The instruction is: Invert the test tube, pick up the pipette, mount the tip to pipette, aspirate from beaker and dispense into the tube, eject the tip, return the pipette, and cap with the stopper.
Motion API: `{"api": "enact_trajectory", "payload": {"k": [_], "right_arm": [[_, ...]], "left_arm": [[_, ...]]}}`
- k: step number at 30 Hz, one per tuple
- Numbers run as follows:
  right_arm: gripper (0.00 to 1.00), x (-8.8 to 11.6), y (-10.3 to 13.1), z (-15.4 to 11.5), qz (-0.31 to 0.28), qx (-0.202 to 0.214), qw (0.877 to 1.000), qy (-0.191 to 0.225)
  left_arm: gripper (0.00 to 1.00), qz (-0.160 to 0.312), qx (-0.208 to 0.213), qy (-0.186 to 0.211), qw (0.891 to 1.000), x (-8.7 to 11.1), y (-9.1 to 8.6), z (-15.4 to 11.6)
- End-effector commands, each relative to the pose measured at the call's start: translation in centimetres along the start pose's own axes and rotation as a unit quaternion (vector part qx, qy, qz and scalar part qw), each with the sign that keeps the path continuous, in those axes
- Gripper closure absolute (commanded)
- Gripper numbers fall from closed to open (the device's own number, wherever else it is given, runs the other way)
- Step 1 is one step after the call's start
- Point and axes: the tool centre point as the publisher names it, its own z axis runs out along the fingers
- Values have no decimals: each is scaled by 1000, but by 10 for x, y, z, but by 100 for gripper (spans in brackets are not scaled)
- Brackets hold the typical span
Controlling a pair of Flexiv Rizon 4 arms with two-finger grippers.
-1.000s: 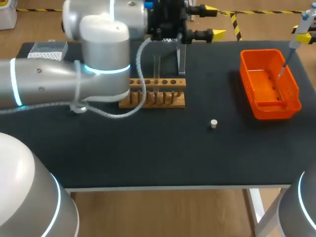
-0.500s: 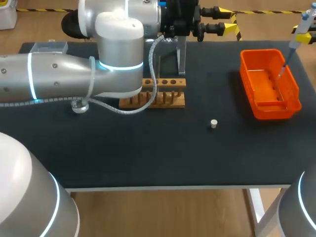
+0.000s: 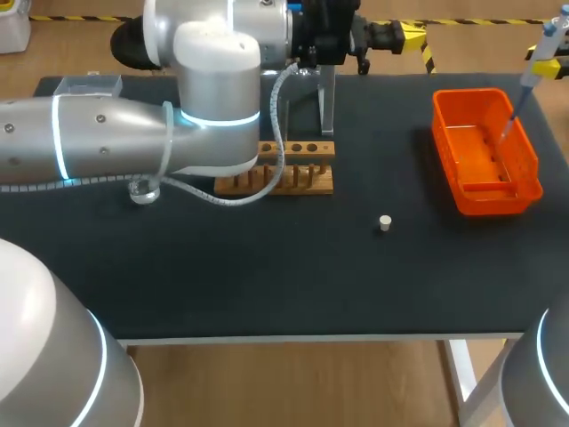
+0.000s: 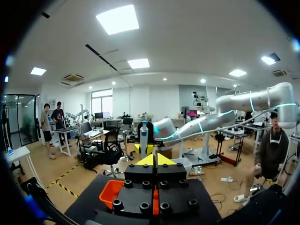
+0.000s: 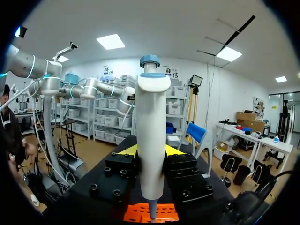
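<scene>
Orange bin [image 3: 532, 182] directly under the pipette [image 3: 532, 71] tip

From above, the pipette hangs near upright, tip down inside the bin, held by the right gripper [image 3: 549, 64]; the left gripper [image 3: 409, 36] sits well apart, beyond the rack [image 3: 284, 169]. At the left wrist, the yellow tips are pressed together on nothing. At the right wrist, both fingers pinch the pipette [image 5: 152, 140] barrel, with the bin [image 5: 136, 213] just below.

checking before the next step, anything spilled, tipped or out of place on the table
Nothing stands out. No spill shows on the table; the wooden rack stands square, the orange bin is upright, and the stopper sits alone, apart from both. The right gripper holds the pipette above the bin.
</scene>
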Motion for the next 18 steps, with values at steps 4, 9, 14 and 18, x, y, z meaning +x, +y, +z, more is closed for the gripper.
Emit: {"api": "enact_trajectory", "payload": {"k": [4, 9, 14, 18], "right_arm": [[100, 2, 1, 3, 4, 0, 1000, -13], [100, 3, 1, 4, 7, -1, 1000, -18], [100, 3, 1, 4, 11, -4, 1000, -21], [100, 2, 1, 4, 13, -7, 1000, -23]], "left_arm": [[100, 5, -7, -6, 1000, -3, -5, 30], [100, 13, -13, -10, 1000, -5, -11, 45], [100, 23, -7, -5, 1000, -9, -18, 62], [100, 30, -1, 1, 1000, -12, -23, 76]]}}
